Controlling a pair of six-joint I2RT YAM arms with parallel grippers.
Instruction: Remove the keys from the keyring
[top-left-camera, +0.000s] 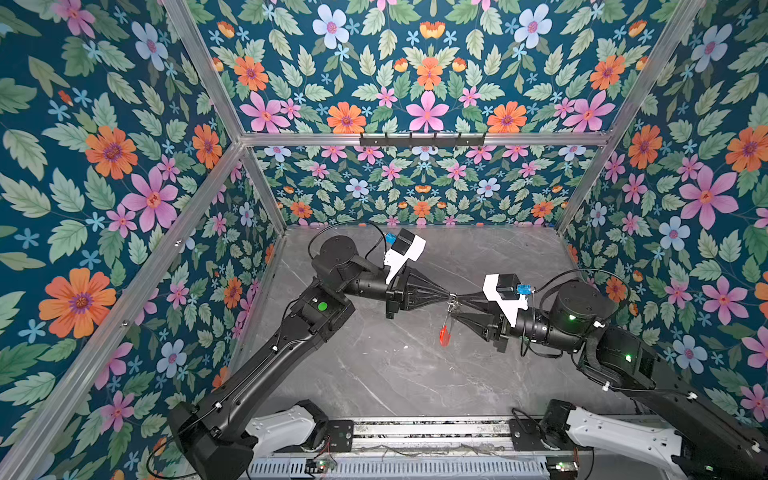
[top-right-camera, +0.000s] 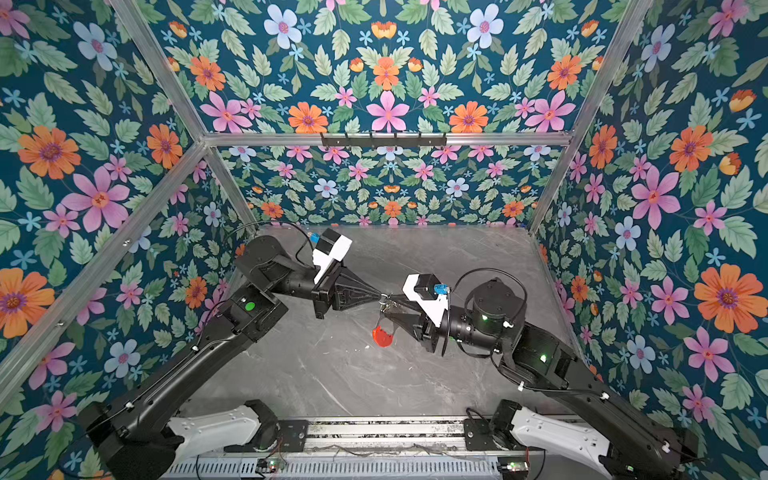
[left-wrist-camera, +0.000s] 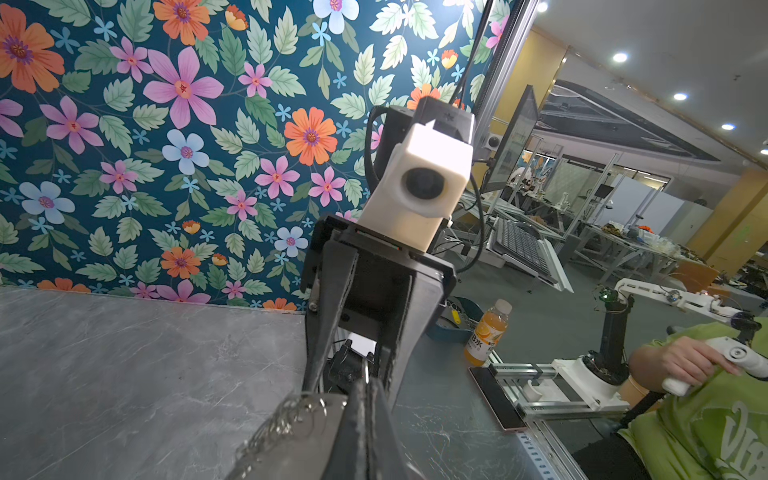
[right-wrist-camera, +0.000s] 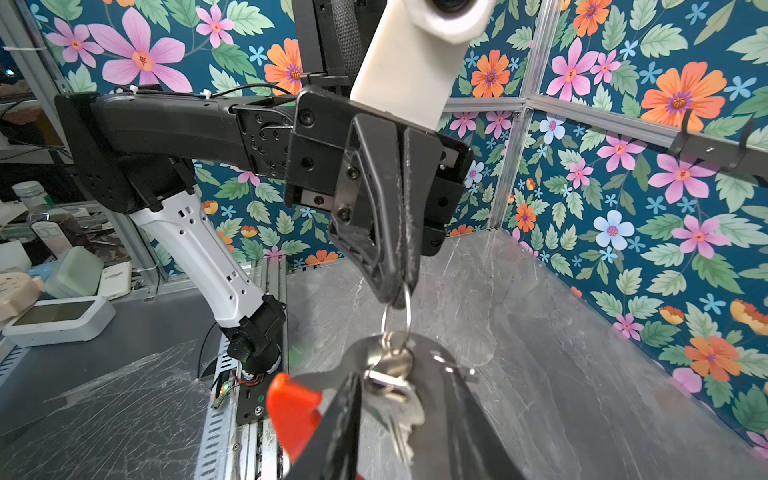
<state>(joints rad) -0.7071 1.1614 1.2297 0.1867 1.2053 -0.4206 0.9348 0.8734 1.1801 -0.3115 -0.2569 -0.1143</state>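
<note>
Both grippers meet in mid-air over the grey table. My left gripper is shut on a small silver split ring. From that ring hang the keys and the keyring, a flat grey plate with small loops and a red part. My right gripper faces the left one. Its fingers are closing on the keys from both sides, the plate lying just past them.
Floral walls close in the table on three sides, with a black hook rail on the back wall. A metal rail runs along the front edge. Outside stand an orange drink bottle, a phone and a person's hand.
</note>
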